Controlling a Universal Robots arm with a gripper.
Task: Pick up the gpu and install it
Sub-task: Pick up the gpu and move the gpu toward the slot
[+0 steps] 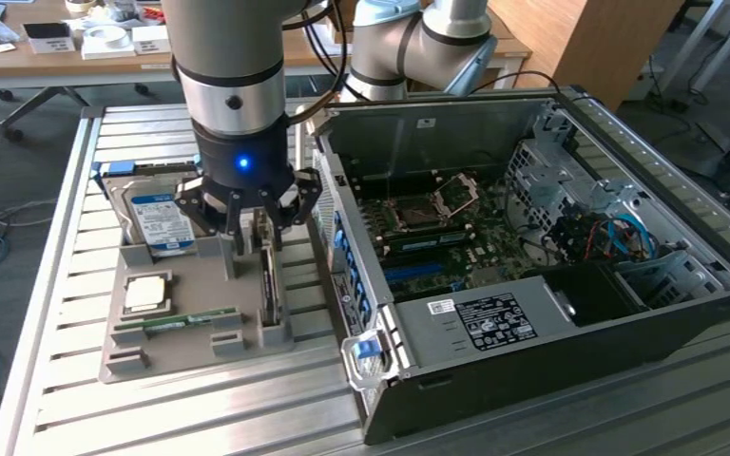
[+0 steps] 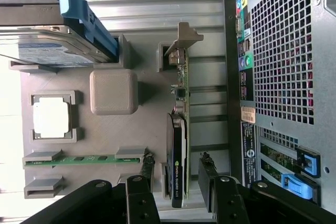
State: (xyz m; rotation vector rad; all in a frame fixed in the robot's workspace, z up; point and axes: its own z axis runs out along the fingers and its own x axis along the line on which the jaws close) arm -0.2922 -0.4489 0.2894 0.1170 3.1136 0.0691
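GPU: the thin dark green-black circuit card with a black cooler block and a pale silvery end bracket (image 2: 177, 129) is standing on its long edge in a slot of the grey plastic holder tray (image 2: 113, 129), not yet lifted.
Gripper: the black fingered gripper (image 2: 177, 157) is hanging open over the card's cooler end, far from the bracket. Its fingers are flanking both flat faces with a gap showing on each side, so it is grasping nothing.
Handling: the card is looking light and stiff but fragile. Pinching across the flat faces at the cooler block seems safest, keeping off the bare components and the contact edge. The smooth faces may be slipping under a weak squeeze.
Tray neighbours: a boxy hard drive with a blue-white label (image 1: 160, 220) is standing nearby, and a square silvery processor chip (image 1: 145, 292) is lying flat and a narrow green RAM stick (image 1: 175, 321) is standing on its long edge.
Case: the open black computer tower (image 1: 669, 313) is lying just beside the tray, on the exterior view's right, with its green motherboard (image 1: 467, 237) facing up.
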